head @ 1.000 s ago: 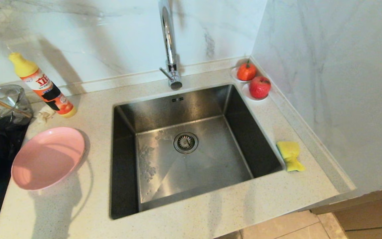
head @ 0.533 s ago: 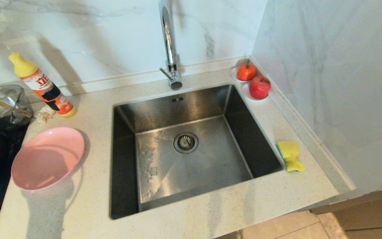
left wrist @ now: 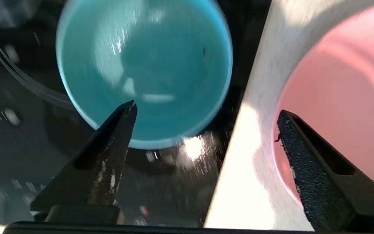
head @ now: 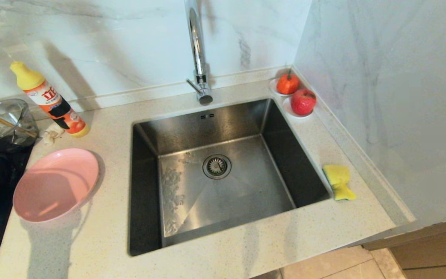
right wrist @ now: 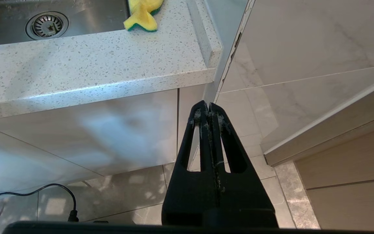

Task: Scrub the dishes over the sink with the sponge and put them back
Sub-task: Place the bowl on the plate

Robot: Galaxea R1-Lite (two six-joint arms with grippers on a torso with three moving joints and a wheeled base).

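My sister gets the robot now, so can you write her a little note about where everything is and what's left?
Left gripper: jaws open, holding nothing, above the teal bowl and the pink plate.
Right gripper: jaws shut, empty, parked low beside the counter.
Bowl sits on the black cooktop; plate on the counter left of the sink; sponge on the counter to the sink's right.
Done: can't tell from here whether any dish has been scrubbed.
Left: nothing is over the sink; pick up a dish and the sponge, scrub, put back.
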